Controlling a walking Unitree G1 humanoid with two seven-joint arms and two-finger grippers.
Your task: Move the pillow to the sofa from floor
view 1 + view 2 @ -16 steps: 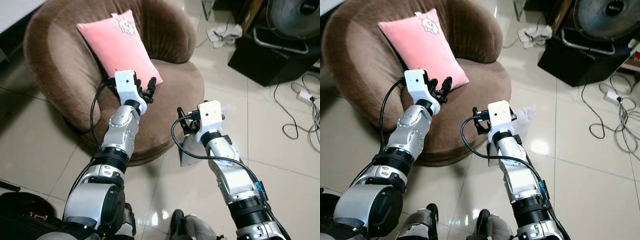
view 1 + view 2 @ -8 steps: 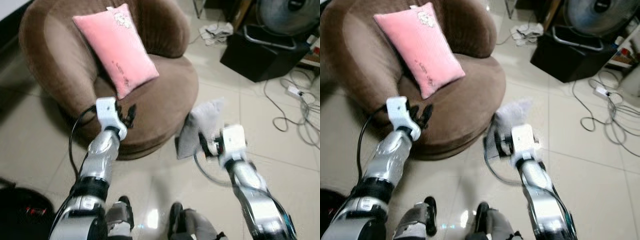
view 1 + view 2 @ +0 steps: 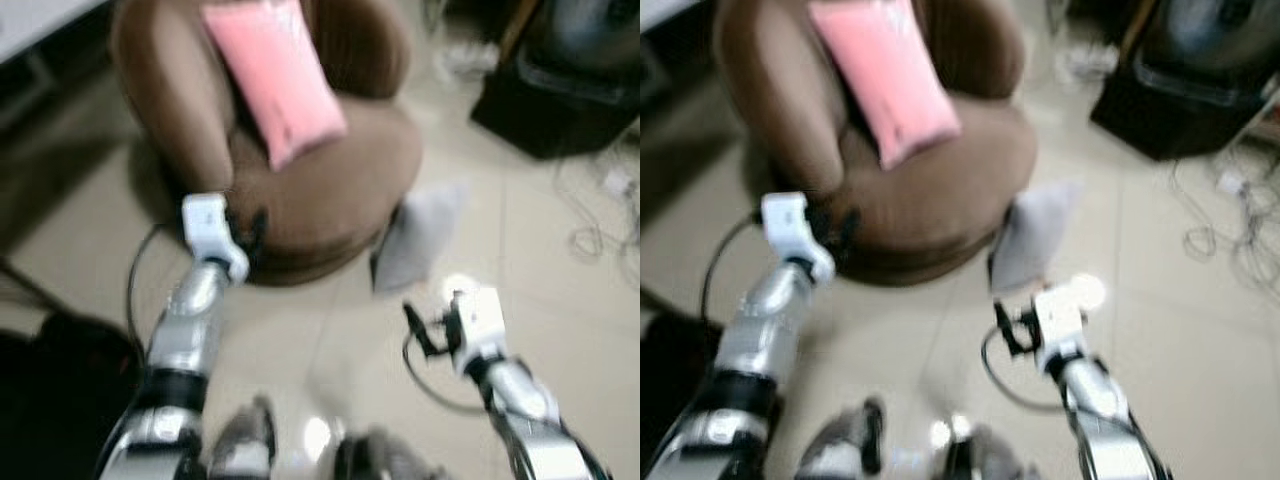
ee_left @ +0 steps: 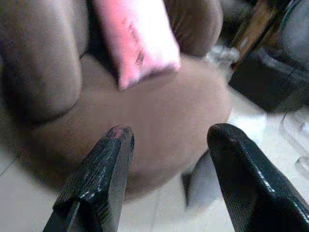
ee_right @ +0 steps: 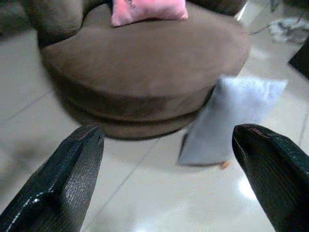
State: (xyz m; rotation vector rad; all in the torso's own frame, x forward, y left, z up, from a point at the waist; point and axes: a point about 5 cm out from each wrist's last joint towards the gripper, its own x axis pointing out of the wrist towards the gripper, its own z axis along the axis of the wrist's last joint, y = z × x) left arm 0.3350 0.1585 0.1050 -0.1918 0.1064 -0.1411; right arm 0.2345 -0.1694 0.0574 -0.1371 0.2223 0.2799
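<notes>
A round brown sofa (image 3: pixel 330 190) with a plush, velvety cover and a high curved back sits in the upper middle of the blurred head views. A pink pillow (image 3: pixel 275 75), oblong and soft-cornered, stands tilted on the seat, leaning against the backrest. In the left wrist view its fabric shows a small dark print.

A grey pillow (image 3: pixel 415 240) stands on edge on the floor, just right of the sofa's base and leaning against it. In the right wrist view it is a flat, roughly square cushion (image 5: pixel 229 121) of plain matte cloth, with a small orange speck at its lower corner, on glossy pale tiles.

The floor (image 3: pixel 330 340) is of large cream tiles with thin joints and bright reflections. At upper right are a dark boxy object (image 3: pixel 560 105) and loose cables (image 3: pixel 600 210) on the tiles, too blurred to tell more.

The left gripper (image 4: pixel 166 179) hovers in front of the sofa's lower left edge, its glossy black fingers (image 4: pixel 104 169) apart and holding nothing. The right gripper (image 5: pixel 166 179) is at lower right over bare tiles, below the grey pillow and apart from it; its textured black fingers (image 5: pixel 63 179) are spread wide and empty.
</notes>
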